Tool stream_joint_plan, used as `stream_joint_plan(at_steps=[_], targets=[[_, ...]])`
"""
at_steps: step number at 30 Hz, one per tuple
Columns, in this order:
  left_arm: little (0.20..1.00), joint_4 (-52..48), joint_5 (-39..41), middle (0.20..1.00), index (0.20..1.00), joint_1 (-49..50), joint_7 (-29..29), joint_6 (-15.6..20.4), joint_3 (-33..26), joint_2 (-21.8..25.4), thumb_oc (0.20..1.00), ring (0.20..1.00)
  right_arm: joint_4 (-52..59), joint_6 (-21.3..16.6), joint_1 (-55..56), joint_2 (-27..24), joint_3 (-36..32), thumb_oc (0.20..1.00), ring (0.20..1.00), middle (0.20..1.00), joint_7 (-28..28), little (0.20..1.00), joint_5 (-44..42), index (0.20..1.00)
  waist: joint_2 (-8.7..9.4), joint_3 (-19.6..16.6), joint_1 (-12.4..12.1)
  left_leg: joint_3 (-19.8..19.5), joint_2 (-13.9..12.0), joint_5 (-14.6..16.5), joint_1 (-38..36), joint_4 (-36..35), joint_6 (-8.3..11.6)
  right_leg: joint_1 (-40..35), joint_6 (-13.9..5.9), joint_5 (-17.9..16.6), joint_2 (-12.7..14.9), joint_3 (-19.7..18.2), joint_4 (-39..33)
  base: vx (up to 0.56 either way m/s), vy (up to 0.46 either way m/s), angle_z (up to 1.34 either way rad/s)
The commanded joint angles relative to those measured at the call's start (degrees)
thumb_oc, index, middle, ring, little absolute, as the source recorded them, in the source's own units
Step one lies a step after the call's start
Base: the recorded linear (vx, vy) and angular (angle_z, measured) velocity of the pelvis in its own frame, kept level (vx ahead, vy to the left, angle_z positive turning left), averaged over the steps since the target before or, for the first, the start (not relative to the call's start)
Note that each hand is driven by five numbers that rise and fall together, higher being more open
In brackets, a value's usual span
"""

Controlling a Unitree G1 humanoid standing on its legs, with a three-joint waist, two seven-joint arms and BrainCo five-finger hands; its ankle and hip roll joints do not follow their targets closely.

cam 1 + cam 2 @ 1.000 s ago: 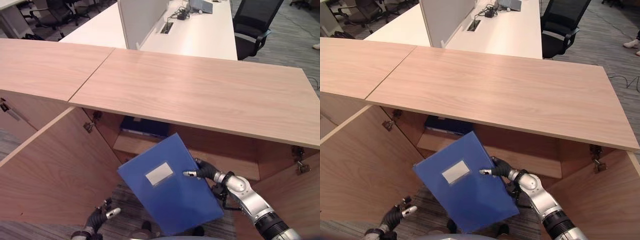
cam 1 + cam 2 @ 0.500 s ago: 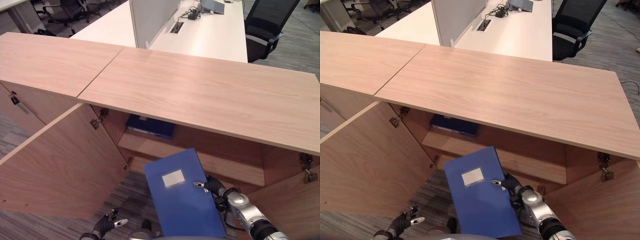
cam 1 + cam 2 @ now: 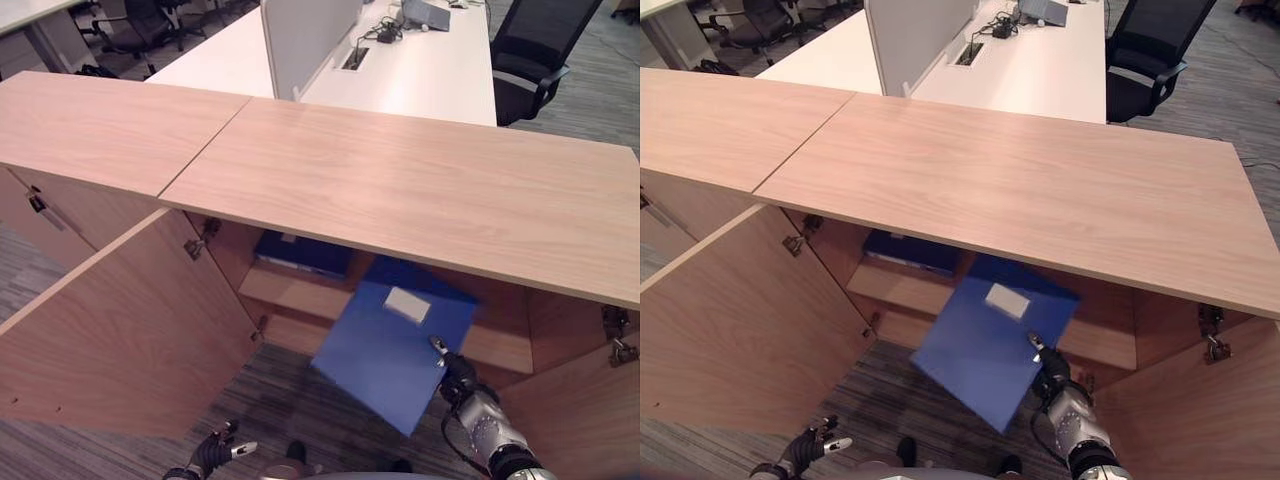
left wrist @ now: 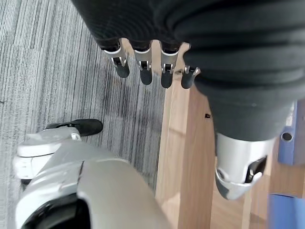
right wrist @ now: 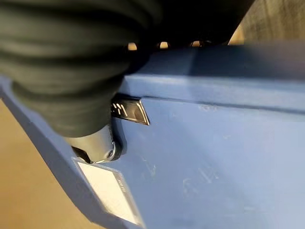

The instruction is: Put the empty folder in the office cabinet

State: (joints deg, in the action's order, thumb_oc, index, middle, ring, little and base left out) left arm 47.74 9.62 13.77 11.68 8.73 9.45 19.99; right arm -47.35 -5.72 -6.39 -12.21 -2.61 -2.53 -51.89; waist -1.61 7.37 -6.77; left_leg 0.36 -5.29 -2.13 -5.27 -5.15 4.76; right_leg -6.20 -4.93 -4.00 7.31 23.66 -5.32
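Office cabinet (image 3: pixel 400 190): a long, low unit with a light wood top; its left door (image 3: pixel 120 330) is swung wide toward the near left, and a right door (image 3: pixel 590 400) also stands open, so the interior is exposed for loading. Inside, a shelf (image 3: pixel 290 290) carries a dark blue binder (image 3: pixel 300 255) lying flat at the far left, which leaves the space to its right free.

Blue folder (image 3: pixel 390 335): held tilted, its far edge with the white label (image 3: pixel 407 304) already under the lip of the cabinet top and its near edge lower, out over the carpet (image 3: pixel 270 400). The slant appears chosen to pass the folder beneath the overhanging top and onto the shelf beside the binder. The insertion is judged partly done; the folder is not yet resting inside.

Right hand (image 3: pixel 455 375): at the folder's near right edge, thumb on the upper face and fingers beneath, pinching the cover, as the right wrist view confirms.

Left hand (image 3: pixel 215 450): low at the near left over the carpet, fingers relaxed and straight, grasping nothing, clear of the door.
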Motion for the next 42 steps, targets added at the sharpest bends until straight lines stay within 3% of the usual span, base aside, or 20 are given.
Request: stream_joint_plan(at_steps=[1, 11, 18, 29, 38, 42], targets=[[1.0, 1.95, -1.33, 1.0, 1.0, -1.57, -1.33, 0.78, 1.74, 0.92, 1.0, 1.0, 0.97, -6.68, -6.88, 0.68, -3.87, 0.2, 0.2, 0.2, 1.82, 0.2, -7.35, 0.2, 0.93, 0.51, -0.87, 0.63, 1.22, 3.1, -0.54, 0.15, -1.37, -2.22, -3.84, 5.9, 1.37, -3.12, 2.22, 0.0, 0.0, 0.0], [1.0, 3.05, -1.63, 1.0, 1.0, -1.47, -3.44, 0.01, 4.71, 0.17, 1.0, 1.0, -3.95, -13.57, -13.48, 2.43, -12.34, 0.2, 0.2, 0.2, 8.94, 0.2, -19.97, 0.2, 0.1, 0.18, -1.32, 0.49, 1.32, 3.57, -0.71, 0.15, -1.4, -2.36, -3.91, 6.48, 1.08, -3.27, 2.33, 0.0, -0.001, 0.0], [1.0, 3.13, -2.19, 1.0, 1.0, -2.46, -4.01, 0.4, 7.22, 0.44, 1.0, 1.0, -5.04, -17.19, -17.44, 2.07, -15.64, 0.2, 0.2, 0.2, 11.93, 0.2, -23.46, 0.2, -0.56, 0.33, -1.82, 0.11, 1.46, 3.61, -0.59, 0.15, -1.34, -2.24, -3.93, 6.83, 1.04, -3.07, 2.45, 0.0, 0.0, 0.0], [1.0, 4.0, -3.89, 1.0, 1.0, -4.65, -3.42, 0.84, 12.13, 1.65, 1.0, 1.0, -11.28, -19.18, -25.89, -3.11, -19.79, 0.2, 0.2, 0.2, 14.6, 0.2, -28.61, 0.2, -2.31, 0.41, -2.97, -1.22, 1.93, 3.33, 0.28, 0.2, -1.23, -1.66, -3.98, 7.75, 1.27, -2.01, 3.53, 0.01, -0.006, 0.04], [1.0, 1.83, -3.29, 1.0, 1.0, -7.54, -2.2, 1.87, 18.02, 2.95, 1.0, 1.0, -15.9, -19.43, -40.35, -13.82, -17.78, 0.2, 0.2, 0.2, 16.2, 0.2, -28.6, 0.2, -6.71, 3.68, -5.4, -3.29, 2.67, 1.41, 4.68, 0.68, -1.17, 2.8, -4.1, 8.41, 2.17, -0.58, 6.0, -0.04, 0.009, 0.13], [1.0, 1.21, -2.2, 1.0, 1.0, -9.73, -2.32, 2.48, 20.48, 3.21, 1.0, 1.0, -18.83, -18.53, -48.36, -19.56, -14.92, 0.2, 0.2, 0.2, 16.39, 0.2, -28.07, 0.2, -9.8, 7.62, -6.43, -3.91, 2.54, 0.33, 10.22, 2.92, -1.22, 9.83, -4.1, 9.2, 3.94, -0.04, 11.85, -0.14, 0.011, 0.13]])
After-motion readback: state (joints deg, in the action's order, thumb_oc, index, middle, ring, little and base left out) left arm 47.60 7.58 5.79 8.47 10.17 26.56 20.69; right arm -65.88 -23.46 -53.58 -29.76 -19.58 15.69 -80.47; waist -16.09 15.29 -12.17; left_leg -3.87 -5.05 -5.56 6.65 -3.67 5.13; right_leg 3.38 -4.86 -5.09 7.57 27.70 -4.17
